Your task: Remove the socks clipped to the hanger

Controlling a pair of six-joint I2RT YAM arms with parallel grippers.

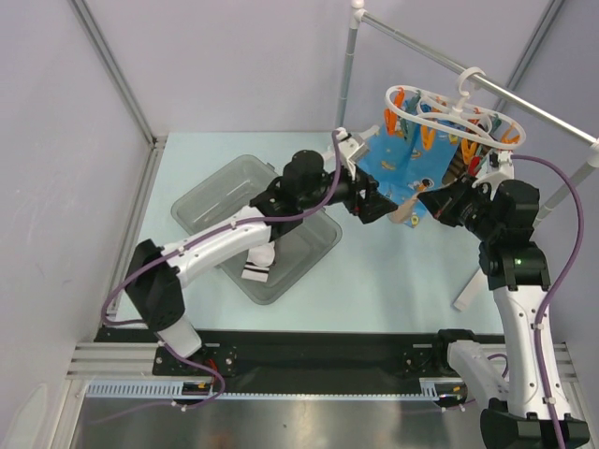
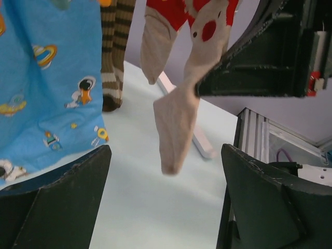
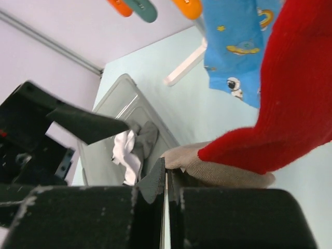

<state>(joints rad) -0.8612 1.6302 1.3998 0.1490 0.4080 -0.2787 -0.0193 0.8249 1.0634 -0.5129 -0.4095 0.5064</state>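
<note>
Pinching the beige sock with the red patch (image 2: 176,119), my right gripper (image 3: 167,176) has its fingers pressed together on the fabric. My left gripper (image 2: 166,153) hangs just beside it, fingers spread wide apart, with the sock's dangling tip between them and touching neither. The sock hangs below the white hanger (image 1: 449,112), next to a brown-striped sock (image 2: 111,52) and a blue space-print cloth (image 2: 46,78). Down on the table (image 1: 393,271), a clear bin (image 1: 211,192) holds a grey sock (image 3: 148,136) and a white sock (image 3: 124,150).
</note>
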